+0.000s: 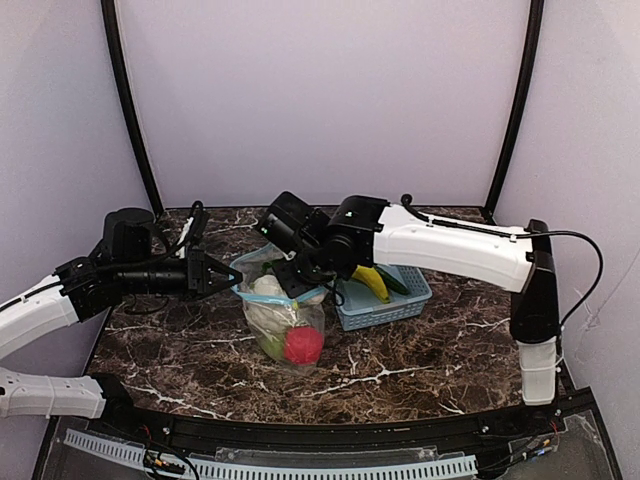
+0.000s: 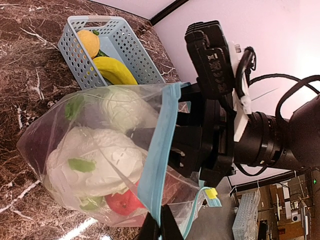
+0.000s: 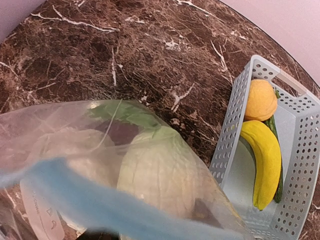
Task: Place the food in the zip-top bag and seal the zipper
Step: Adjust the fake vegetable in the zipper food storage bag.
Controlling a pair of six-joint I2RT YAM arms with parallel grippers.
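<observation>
**Part-filled bag on marble table**

Top view: a dark marble table stands before pale walls. The bag stands mid-table, holding a cauliflower and a red apple. Just right of it, the basket holds a banana. The left gripper is clamped on the bag's mouth edge. The right gripper sits at the mouth, and I cannot tell how its jaws stand.

Left wrist: the teal zipper runs down into that closed grip. An orange lies in the basket beside the banana.

Right wrist: the zipper is a close blur over the cauliflower. A cucumber lies against the banana.
</observation>
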